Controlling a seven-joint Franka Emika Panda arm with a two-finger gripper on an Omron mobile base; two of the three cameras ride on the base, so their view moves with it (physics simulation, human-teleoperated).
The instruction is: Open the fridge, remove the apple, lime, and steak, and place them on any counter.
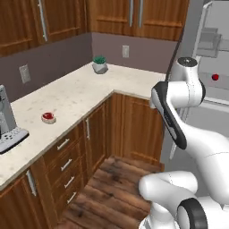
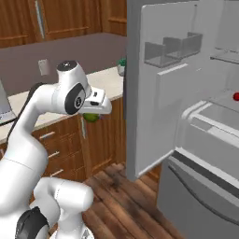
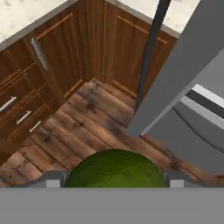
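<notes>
My gripper [image 3: 114, 177] is shut on the lime [image 3: 114, 168], a dark green ball wedged between the two fingertips. It hangs over the wooden floor, between the cabinets and the open fridge door [image 3: 183, 74]. From the right base camera the lime [image 2: 92, 117] shows just under the hand, level with the counter [image 2: 107, 77] edge. The fridge [image 2: 158, 93] stands open. Inside it the red apple [image 2: 236, 96] rests on a shelf, and the left base view shows the apple [image 1: 215, 77] too. The steak [image 1: 48, 117] lies flat on the cream counter [image 1: 80, 94].
A coffee machine [image 1: 6, 120] stands at the counter's left end and a small potted plant [image 1: 99, 65] sits in the back corner. Brown cabinets with silver handles [image 3: 39, 52] line the left. The fridge's bottom drawer [image 2: 200, 191] is closed.
</notes>
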